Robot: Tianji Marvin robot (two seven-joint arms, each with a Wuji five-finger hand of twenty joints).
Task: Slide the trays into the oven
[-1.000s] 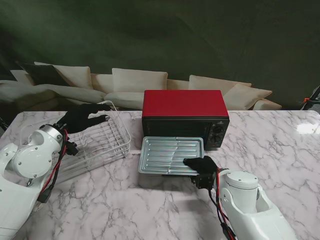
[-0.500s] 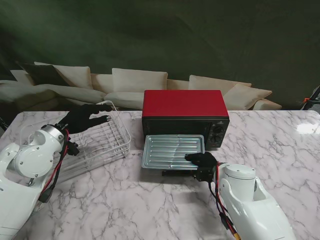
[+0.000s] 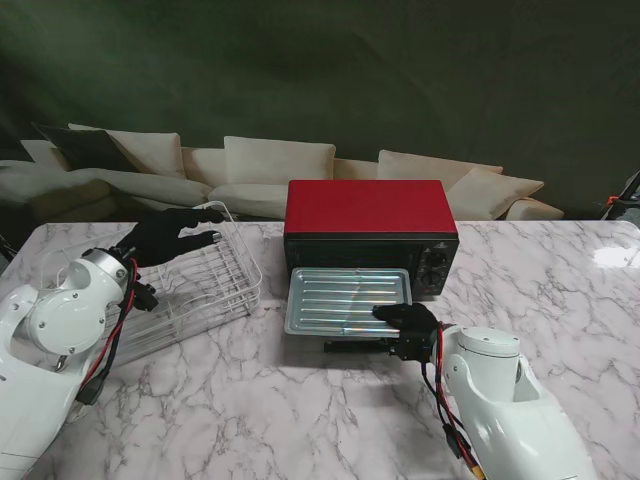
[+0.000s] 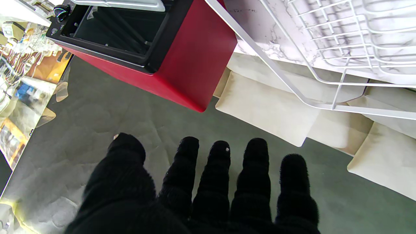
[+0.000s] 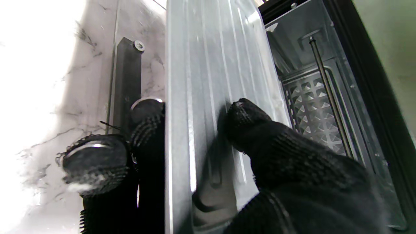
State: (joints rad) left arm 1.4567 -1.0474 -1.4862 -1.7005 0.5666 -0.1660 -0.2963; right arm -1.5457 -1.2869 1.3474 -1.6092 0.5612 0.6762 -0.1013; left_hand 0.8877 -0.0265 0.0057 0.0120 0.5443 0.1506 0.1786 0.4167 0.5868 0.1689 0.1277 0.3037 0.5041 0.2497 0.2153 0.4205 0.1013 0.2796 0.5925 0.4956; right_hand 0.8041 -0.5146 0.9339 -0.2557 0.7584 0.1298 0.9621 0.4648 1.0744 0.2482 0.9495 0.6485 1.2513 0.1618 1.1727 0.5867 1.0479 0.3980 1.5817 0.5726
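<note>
Oven: the red oven (image 3: 370, 222) is seen at the far middle of the marble table (image 3: 230, 400), its door (image 3: 355, 345) dropped open toward the near side.

Tray: the ribbed metal tray (image 3: 345, 300) is held level in front of the oven mouth, its far edge at the opening. Against the picture of a second ago, it has been carried farther toward the oven; against half a second ago, only a small further shift is seen.

Right hand: the right hand (image 3: 405, 322) is clamped on the tray's near right corner. In the right wrist view the thumb (image 5: 256, 126) is pressed on the ribbed upper face, and the fingers (image 5: 146, 130) are wrapped under the rim. It has been moved away from the near side along with the tray.

Oven interior: the cavity wall and a heating rod (image 5: 328, 94) are shown just beyond the tray's far edge.

Left hand: the left hand (image 3: 165, 235) is held over the far left edge of the white wire rack (image 3: 200, 285), fingers spread apart with nothing held, as the left wrist view shows. No change from the earlier pictures is noted.

Wire rack: left of the oven, tilted on the table, unmoved.
</note>
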